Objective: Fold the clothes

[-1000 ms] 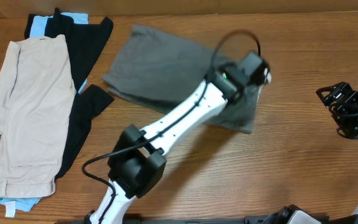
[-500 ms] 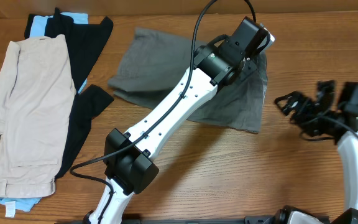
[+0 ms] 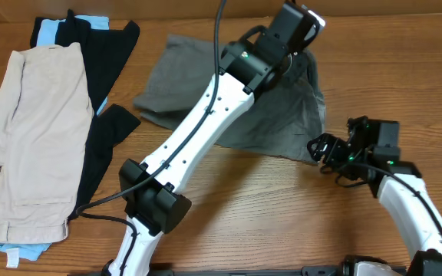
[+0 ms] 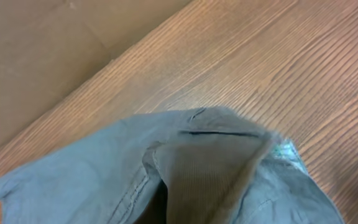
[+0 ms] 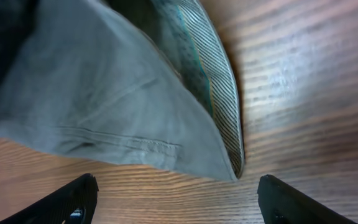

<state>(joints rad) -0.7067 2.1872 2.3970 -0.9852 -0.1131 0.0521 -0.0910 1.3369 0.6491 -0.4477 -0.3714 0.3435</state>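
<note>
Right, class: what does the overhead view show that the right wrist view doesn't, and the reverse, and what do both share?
Only overhead: the beige shorts, the black garment and the light blue garment. Only right wrist: the striped lining inside a corner of the grey shorts. Both: those grey shorts, the wooden table and the open right end effector.

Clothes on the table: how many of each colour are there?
grey shorts: 1
beige shorts: 1
black garment: 1
light blue cloth, mostly hidden: 1
Total: 4
</note>
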